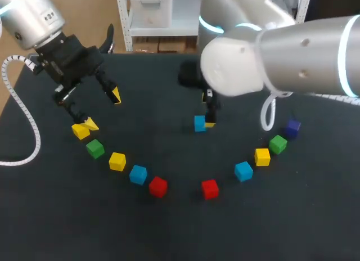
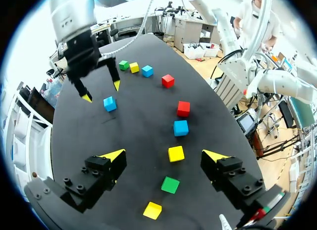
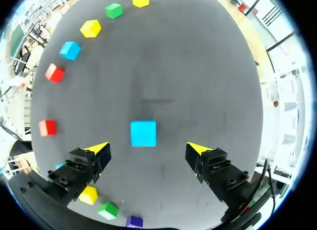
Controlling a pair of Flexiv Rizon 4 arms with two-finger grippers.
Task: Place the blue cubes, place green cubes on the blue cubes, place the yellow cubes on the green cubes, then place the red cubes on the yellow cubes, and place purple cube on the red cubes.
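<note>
Hovering with fingers spread wide, the right end effector [image 3: 147, 147] frames a lone blue cube [image 3: 143, 133] mid-way across the surface [image 1: 180, 233] (not touching it); the left end effector [image 2: 163, 154], equally wide, hangs above a yellow cube [image 2: 176, 153] near a green cube [image 2: 170, 184].

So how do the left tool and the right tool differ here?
The left tool is over the table's left side, the right tool over its middle. The left tool has a green cube and a yellow cube beneath it, the right tool one lone blue cube. Both are open, holding nothing.
</note>
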